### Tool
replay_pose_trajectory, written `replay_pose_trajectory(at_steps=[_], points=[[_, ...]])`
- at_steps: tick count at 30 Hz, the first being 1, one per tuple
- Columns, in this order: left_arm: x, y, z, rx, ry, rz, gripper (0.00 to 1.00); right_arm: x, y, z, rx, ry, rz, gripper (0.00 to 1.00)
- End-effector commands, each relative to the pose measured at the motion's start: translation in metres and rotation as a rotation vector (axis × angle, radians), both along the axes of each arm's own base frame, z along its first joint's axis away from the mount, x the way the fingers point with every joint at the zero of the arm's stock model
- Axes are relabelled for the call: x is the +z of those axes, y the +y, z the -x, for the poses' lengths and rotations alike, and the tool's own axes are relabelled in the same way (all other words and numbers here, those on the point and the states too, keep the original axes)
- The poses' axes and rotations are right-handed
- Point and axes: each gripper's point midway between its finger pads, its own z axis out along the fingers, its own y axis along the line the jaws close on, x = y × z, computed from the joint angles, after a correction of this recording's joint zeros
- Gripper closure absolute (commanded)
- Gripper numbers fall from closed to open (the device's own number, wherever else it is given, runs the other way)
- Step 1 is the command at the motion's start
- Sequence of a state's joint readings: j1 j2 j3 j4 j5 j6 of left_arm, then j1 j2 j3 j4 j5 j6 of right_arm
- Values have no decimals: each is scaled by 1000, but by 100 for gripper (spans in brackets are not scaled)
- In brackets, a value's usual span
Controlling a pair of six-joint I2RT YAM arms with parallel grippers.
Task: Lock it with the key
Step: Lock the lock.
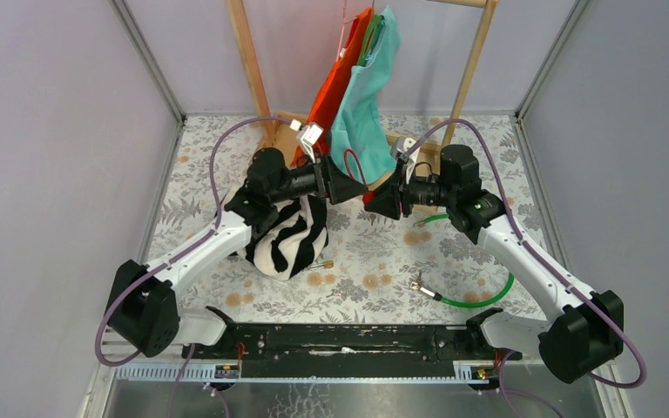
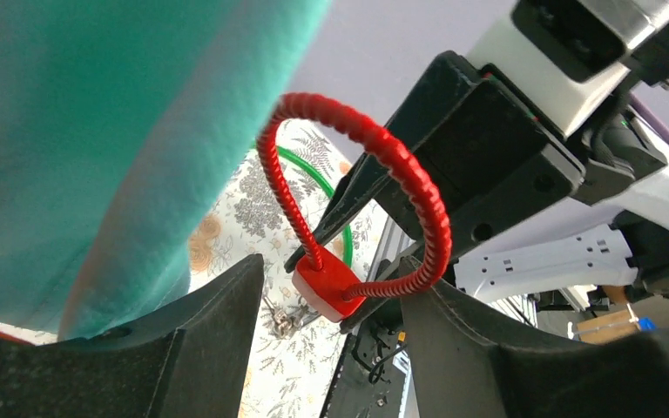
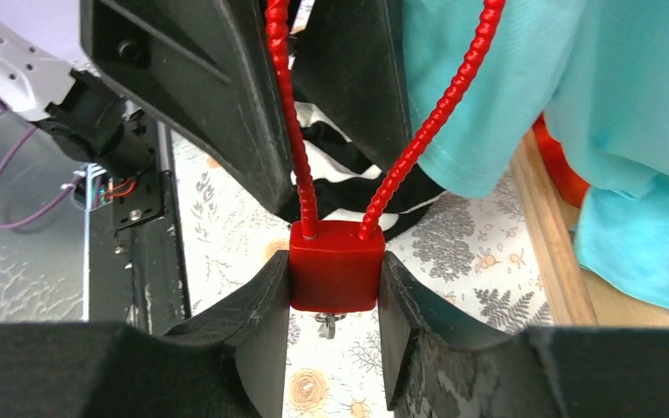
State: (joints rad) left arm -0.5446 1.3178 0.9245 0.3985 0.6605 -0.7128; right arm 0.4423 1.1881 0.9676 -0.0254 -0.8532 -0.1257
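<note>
A flowered counter [image 1: 488,157] is carrying a wooden rack [image 1: 248,61], with a teal cloth [image 1: 366,113] and an orange cloth [image 1: 335,87] hanging from it. A black-and-white striped cloth [image 1: 292,239] is lying under the left arm, and a green cable [image 1: 488,296] is curling on the counter near the right arm.

Both arms are meeting above the middle of the counter, beside the teal cloth. The right fingers [image 3: 261,305] are pressing on both sides of the red lock [image 3: 334,266], gripping its body in the air with the beaded loop [image 2: 401,165] standing up from it. The left fingers [image 2: 218,322] are standing apart, straddling one strand of that loop, while the other strand is passing outside them.

A small metal piece [image 3: 327,324] is showing just under the lock body; whether it is a key sitting in the lock cannot be told.
</note>
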Motion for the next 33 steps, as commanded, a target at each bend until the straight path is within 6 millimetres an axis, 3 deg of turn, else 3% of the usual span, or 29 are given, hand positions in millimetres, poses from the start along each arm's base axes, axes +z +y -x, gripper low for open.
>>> replay_pose_trajectory(at_steps=[1, 18, 27, 33], points=[[-7, -6, -12, 63, 112, -55, 35, 44, 0, -14, -59, -126, -53, 100], [-33, -32, -10, 54, 361, -66, 49, 30, -4, -28, -138, -147, 15, 97], [-48, -31, -9, 82, 460, -68, 70, 26, -2, -33, -157, -150, 29, 94], [-56, -34, -9, 82, 520, -59, 68, 22, 0, -33, -157, -167, 52, 94]])
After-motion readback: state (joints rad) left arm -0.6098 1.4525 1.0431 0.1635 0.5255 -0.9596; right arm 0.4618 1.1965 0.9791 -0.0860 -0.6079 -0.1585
